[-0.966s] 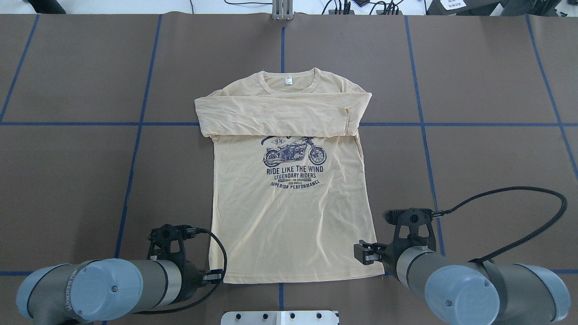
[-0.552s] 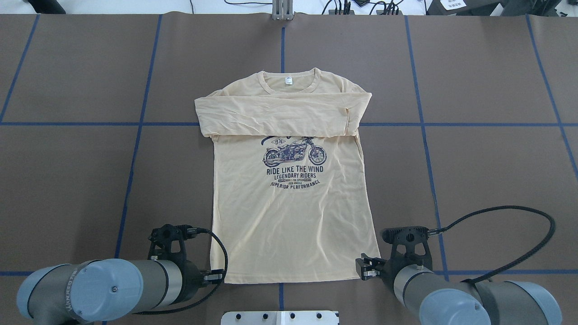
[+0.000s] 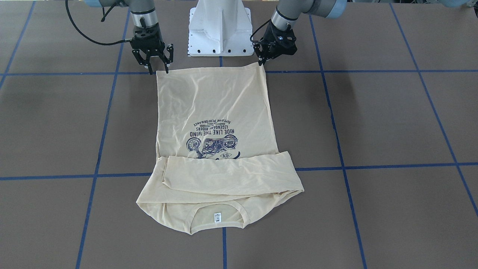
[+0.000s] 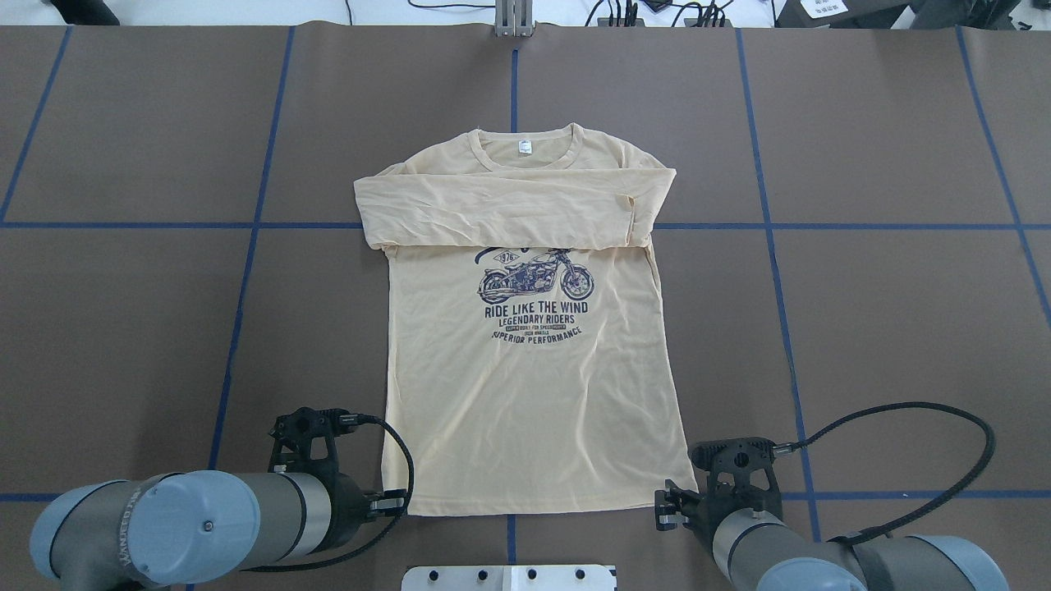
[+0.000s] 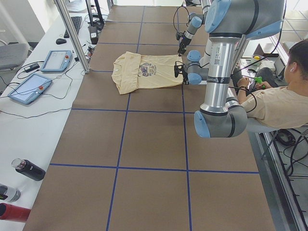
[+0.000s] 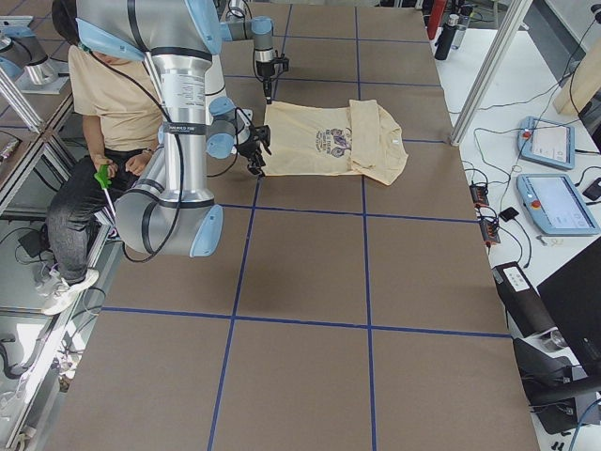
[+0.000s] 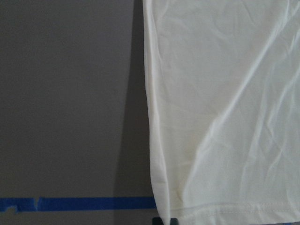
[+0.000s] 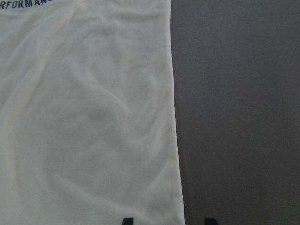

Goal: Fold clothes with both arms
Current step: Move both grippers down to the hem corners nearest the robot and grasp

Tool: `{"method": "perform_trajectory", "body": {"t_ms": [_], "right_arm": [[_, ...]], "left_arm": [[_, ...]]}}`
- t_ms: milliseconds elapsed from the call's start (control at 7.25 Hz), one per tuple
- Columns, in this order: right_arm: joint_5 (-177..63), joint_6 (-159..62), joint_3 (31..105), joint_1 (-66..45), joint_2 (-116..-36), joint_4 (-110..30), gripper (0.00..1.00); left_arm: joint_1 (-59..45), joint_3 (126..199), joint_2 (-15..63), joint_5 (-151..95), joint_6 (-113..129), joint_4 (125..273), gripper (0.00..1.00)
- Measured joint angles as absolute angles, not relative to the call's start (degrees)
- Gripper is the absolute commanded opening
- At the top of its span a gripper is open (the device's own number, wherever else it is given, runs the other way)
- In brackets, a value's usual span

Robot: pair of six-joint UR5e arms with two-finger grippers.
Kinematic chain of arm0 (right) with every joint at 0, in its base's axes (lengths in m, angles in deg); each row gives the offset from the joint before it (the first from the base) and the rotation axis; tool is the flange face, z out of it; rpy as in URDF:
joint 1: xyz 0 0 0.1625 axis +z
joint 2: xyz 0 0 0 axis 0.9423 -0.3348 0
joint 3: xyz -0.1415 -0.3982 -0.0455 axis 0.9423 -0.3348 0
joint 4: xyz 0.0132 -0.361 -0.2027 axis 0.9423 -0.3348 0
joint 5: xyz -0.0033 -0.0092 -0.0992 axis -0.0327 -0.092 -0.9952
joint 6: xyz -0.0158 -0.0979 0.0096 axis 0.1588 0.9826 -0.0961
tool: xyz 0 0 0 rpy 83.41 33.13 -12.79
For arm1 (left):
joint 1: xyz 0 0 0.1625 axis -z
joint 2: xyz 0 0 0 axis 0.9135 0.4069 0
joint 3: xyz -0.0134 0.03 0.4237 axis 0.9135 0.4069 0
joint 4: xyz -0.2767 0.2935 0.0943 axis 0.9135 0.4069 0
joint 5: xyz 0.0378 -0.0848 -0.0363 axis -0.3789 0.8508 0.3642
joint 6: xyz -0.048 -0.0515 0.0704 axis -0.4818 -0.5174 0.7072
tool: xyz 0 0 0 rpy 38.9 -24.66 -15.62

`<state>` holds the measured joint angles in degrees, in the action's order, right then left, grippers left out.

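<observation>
Right end effector [image 3: 159, 69] has lowered to the T-shirt [image 3: 213, 101] hem, closing; left end effector [image 3: 260, 59] pinches its corner.

Robotics lab; taped table [image 5: 144, 139], teach pendants [image 5: 28, 88]

Overhead looks forward-down on worktop [image 4: 123, 328]; front view faces it opposite, steep; side views from either end; wrist views close over T-shirt [image 4: 525, 410] hem corners.
</observation>
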<state>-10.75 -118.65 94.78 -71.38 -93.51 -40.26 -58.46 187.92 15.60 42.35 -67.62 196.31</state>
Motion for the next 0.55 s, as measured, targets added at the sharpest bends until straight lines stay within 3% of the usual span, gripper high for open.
{"method": "perform_trajectory", "body": {"t_ms": [138, 552], "right_arm": [[-10.87, -118.66, 94.45, -71.59, -93.5, -40.26, 0.49], [-11.16, -118.63, 93.77, -71.8, -93.16, -40.25, 0.0]], "left_arm": [[-58.47, 187.92, 15.6, 42.35, -67.62, 196.34, 0.0], [-58.51, 187.92, 15.59, 42.35, -67.62, 196.32, 0.0]]}}
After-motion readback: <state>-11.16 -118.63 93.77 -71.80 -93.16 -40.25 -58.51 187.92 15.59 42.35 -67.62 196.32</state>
